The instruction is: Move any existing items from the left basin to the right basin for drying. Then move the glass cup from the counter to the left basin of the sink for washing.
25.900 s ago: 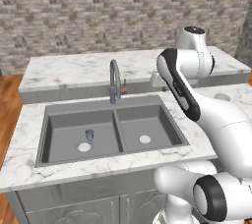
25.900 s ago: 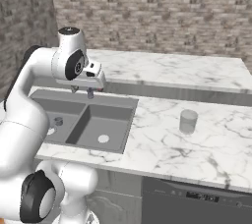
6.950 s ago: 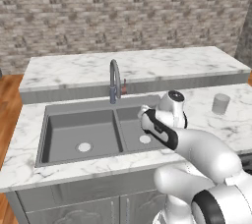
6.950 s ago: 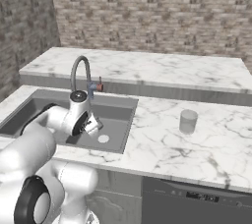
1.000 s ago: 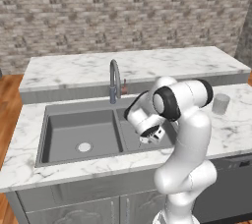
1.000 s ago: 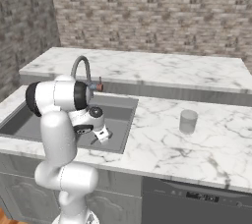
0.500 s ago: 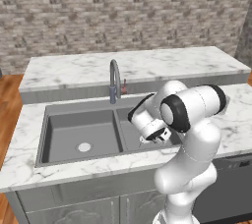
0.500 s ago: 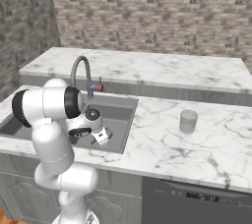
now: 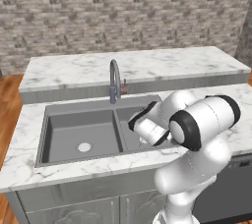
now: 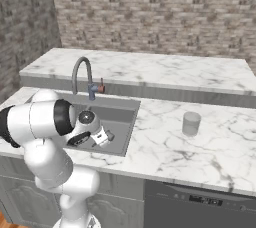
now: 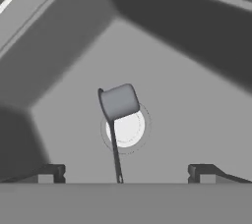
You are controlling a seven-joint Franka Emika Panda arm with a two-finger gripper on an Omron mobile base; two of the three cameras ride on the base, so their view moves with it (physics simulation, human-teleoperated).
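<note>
A small grey scoop (image 11: 119, 101) with a thin handle lies on the floor of the right basin (image 9: 129, 118), over its white drain. My gripper (image 11: 128, 174) hangs just above it, open, with nothing between the fingers. In the right base view the gripper (image 10: 107, 137) points down into that basin. The left basin (image 9: 64, 132) holds nothing but its drain. The glass cup (image 10: 191, 123) stands upright on the marble counter, well to the right of the sink.
The curved faucet (image 9: 114, 78) rises behind the divider between the basins, well away from my hand. A raised marble ledge (image 10: 150, 72) runs along the back. A dishwasher front (image 10: 200, 202) sits below the counter at the right.
My arm's elbow has swung out to the right and forward while the hand stays over the right basin. The jaws are open and the scoop has moved from the left basin to the right one.
</note>
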